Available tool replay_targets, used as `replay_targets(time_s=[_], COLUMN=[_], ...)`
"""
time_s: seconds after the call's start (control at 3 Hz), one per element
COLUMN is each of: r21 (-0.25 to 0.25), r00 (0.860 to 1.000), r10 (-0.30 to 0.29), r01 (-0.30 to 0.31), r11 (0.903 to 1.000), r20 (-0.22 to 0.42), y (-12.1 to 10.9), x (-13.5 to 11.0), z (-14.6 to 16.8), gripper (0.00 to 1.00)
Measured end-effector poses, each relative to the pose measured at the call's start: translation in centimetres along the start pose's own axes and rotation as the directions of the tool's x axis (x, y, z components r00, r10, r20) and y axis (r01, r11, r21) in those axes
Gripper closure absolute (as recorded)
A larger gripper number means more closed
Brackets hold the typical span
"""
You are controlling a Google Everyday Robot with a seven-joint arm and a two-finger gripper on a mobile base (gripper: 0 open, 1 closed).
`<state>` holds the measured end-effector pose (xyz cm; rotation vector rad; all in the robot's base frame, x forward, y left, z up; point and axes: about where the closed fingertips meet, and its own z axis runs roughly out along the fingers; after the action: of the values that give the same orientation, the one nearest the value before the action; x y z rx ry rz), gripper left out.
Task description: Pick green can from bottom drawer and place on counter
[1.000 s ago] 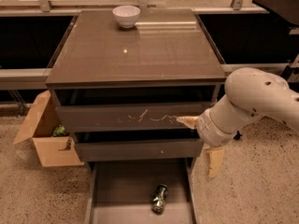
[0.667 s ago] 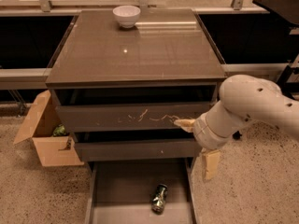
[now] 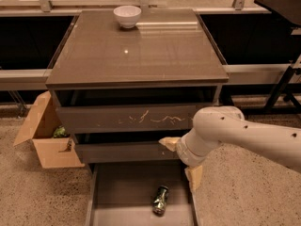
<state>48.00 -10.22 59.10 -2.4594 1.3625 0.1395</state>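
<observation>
In the open bottom drawer (image 3: 120, 192), the green can (image 3: 160, 200) is lying on its side on the flat floor. The gripper (image 3: 179, 164) is hovering above the drawer's right wall, spread wide and empty. Judged step: approach. The next move is calling for a descent astride the can.

White rounded plastic arm (image 3: 254, 134) stretches in from the right, angled down; its tan two-finger gripper (image 3: 177, 165) hangs low near centre, fingers (image 3: 194, 177) splayed wide.
</observation>
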Motion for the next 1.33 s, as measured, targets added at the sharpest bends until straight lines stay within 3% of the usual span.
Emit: replay_targets(time_s=[0.33, 0.67, 1.33], r21=[-0.005, -0.011, -0.012], r00=[0.996, 0.99, 0.989], r10=[-0.071, -0.104, -0.113], r01=[0.071, 0.105, 0.114], r11=[0.9974, 0.9944, 0.9934], r20=[0.045, 0.092, 0.097], y=[-0.7, -1.1, -0.5], x=[-0.9, -1.7, -1.7], z=[6.2, 9.7, 11.7], gripper=[0.0, 0.0, 0.0])
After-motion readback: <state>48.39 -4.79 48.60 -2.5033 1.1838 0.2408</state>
